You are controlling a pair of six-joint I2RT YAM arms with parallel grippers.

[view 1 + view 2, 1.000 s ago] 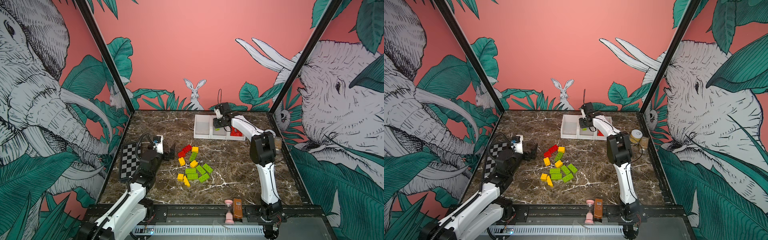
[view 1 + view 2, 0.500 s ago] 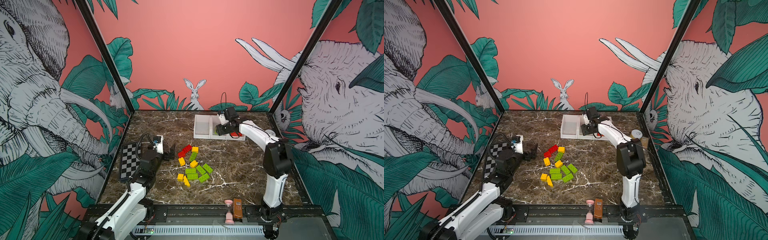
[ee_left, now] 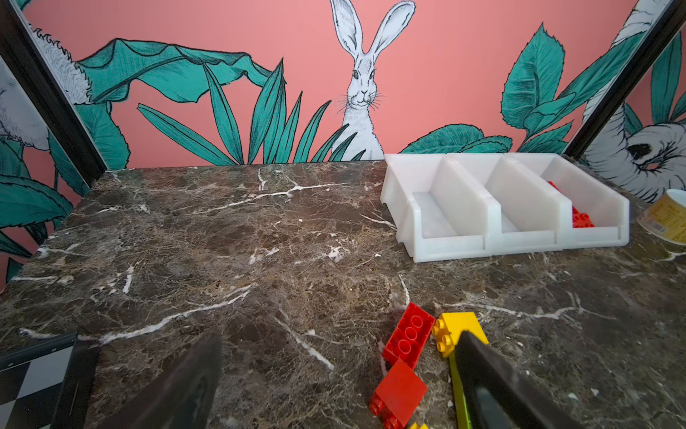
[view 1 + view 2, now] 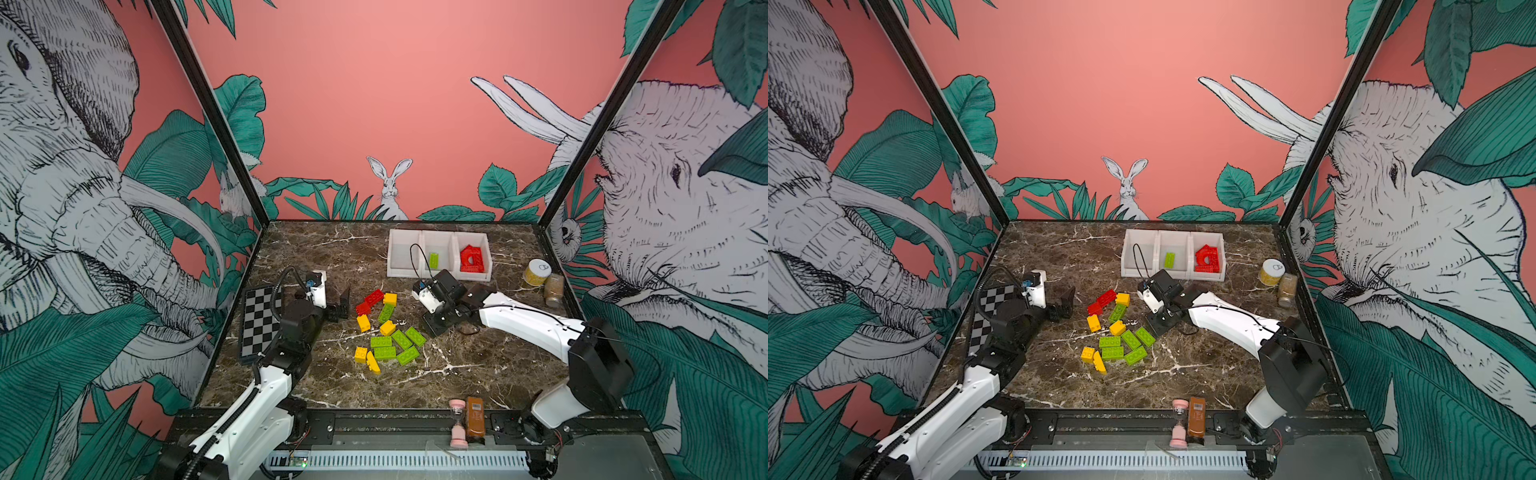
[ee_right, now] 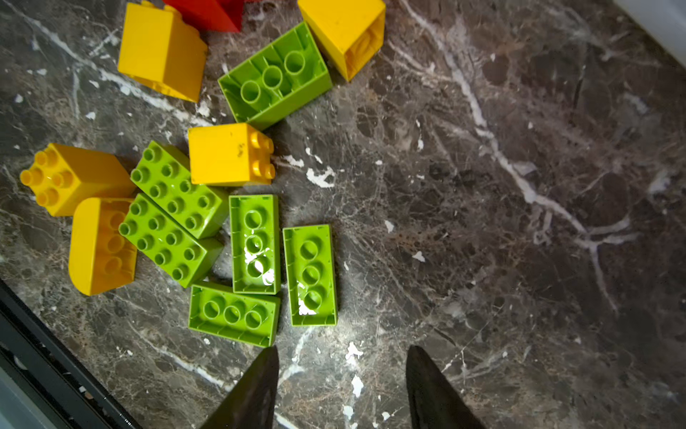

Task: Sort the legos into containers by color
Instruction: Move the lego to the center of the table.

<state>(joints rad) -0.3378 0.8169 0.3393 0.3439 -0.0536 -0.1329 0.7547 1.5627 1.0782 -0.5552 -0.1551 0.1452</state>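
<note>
Red, yellow and lime green legos (image 4: 386, 328) lie in a loose pile mid-table in both top views (image 4: 1115, 328). The white containers (image 4: 403, 257) (image 4: 1138, 257) stand behind them. The middle bin holds one green lego (image 4: 434, 260) and the right bin holds red legos (image 4: 471, 259). My right gripper (image 4: 436, 324) hovers low just right of the pile, open and empty. Its wrist view shows several green legos (image 5: 311, 275) just beyond the gripper (image 5: 341, 386). My left gripper (image 4: 338, 305) rests open left of the pile, with red legos (image 3: 408, 338) near one finger.
A checkerboard (image 4: 259, 322) lies along the left edge beside my left arm. A yellow-labelled jar (image 4: 536, 272) and a spice jar (image 4: 554, 289) stand at the right, near the bins. An hourglass (image 4: 457, 422) and a brown bottle (image 4: 475, 417) sit on the front rail.
My right arm has pulled back from over the bins and come down beside the pile, jaws wider. A green lego now shows in the middle bin. The left arm has not moved.
</note>
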